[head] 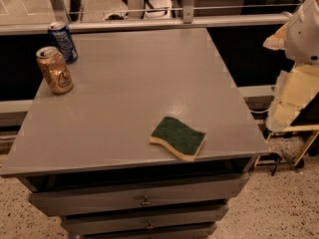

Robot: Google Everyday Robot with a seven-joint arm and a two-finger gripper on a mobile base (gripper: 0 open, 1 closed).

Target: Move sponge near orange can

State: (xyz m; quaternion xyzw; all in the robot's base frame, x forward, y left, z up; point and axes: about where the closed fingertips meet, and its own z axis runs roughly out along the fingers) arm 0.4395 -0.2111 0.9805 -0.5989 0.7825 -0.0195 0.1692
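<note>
No text, brand or number can be read; the orange can point(55, 69) on the worktop point(139, 98) carries pale markings that cannot be made out; the dark blue can point(63, 41) behind it likewise; the gripper point(291, 101), beyond the worktop's right edge, shows no legible label.

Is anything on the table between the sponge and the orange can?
Nothing visible. Bare tabletop lies between the sponge and the orange can; the blue can stands behind it, off the path. The gripper is beyond the tabletop's right edge.
</note>
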